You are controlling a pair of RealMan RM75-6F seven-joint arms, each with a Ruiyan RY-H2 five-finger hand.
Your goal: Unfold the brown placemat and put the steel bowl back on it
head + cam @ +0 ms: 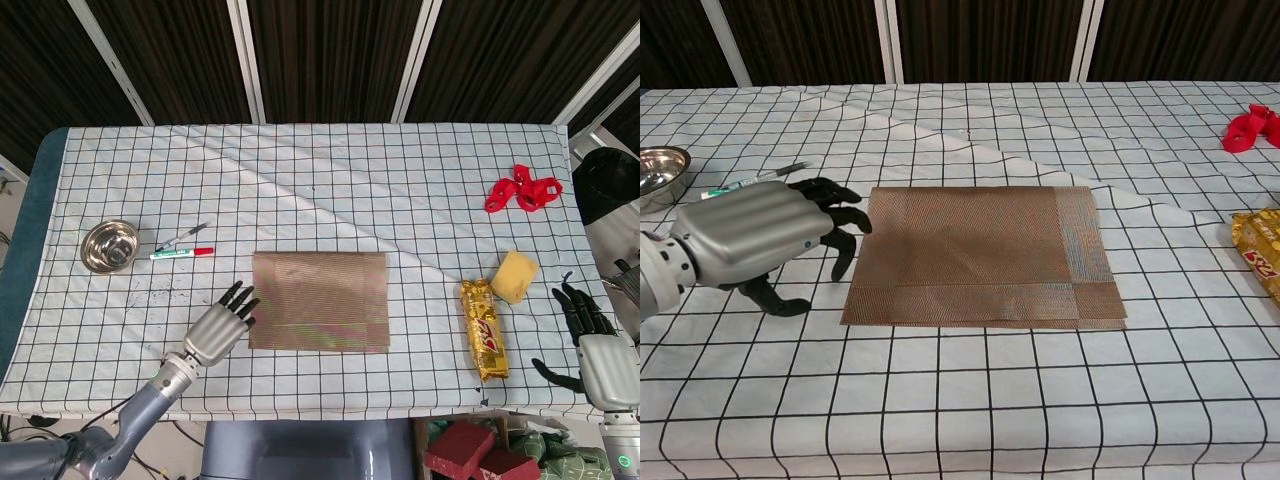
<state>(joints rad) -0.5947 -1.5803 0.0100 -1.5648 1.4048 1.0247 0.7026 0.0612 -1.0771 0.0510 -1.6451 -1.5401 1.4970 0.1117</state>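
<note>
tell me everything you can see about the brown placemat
The brown placemat is a flat woven rectangle with fine ribbing and a slight sheen, lying still folded near the middle of the checked tablecloth. Layered edges show along its right and front sides in the chest view. Nothing rests on it. The left hand hovers open by its left edge, fingertips close; contact cannot be told.

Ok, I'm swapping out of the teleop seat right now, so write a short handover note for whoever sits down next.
Left hand: holds nothing, fingers apart, just off the left edge of the brown placemat, no contact visible.
Right hand: holds nothing, at the table's right edge, away from the job's things.
Placemat: folded, mid-table.
Steel bowl: already off the mat, far left, beside two pens.
Done: bowl moved aside.
Left: unfold the mat, set the bowl back on it.
</note>
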